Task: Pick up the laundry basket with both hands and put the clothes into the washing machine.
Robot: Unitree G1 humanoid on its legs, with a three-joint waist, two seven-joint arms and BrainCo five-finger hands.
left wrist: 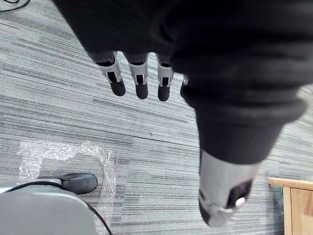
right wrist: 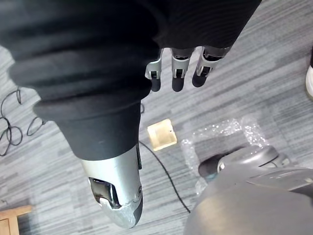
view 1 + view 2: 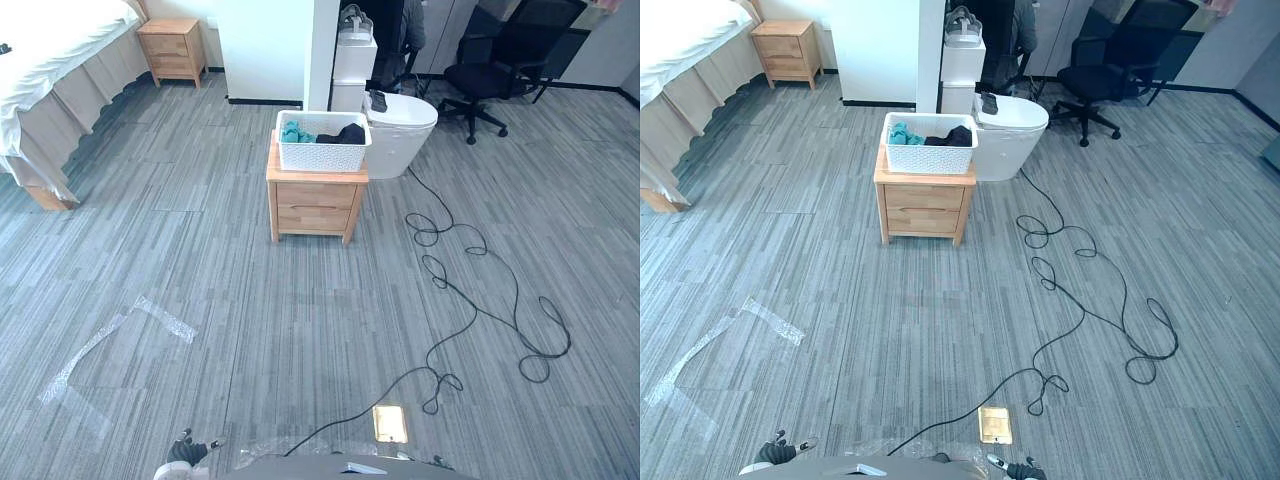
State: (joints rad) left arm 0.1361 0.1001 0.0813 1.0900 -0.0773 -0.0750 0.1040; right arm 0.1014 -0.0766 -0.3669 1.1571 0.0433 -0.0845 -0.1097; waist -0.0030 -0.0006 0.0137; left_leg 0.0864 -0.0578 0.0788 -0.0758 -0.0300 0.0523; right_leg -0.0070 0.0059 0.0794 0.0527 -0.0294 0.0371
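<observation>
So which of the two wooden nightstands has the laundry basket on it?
The nearer nightstand, mid-floor, carries the laundry basket; the far nightstand beside the bed has nothing on top.

The laundry basket point(image 3: 322, 154) is white with a fine lattice pattern, holding teal cloth point(image 3: 292, 132) and black cloth point(image 3: 347, 134) (its nightstand point(image 3: 312, 207) is pale wood). Just past the silver, dark-tipped fingers point(image 2: 177, 81) of the right hand point(image 2: 203, 73), a brass-yellow floor plate point(image 2: 161, 134) sits on grey streaked carpet point(image 2: 274, 73).
</observation>
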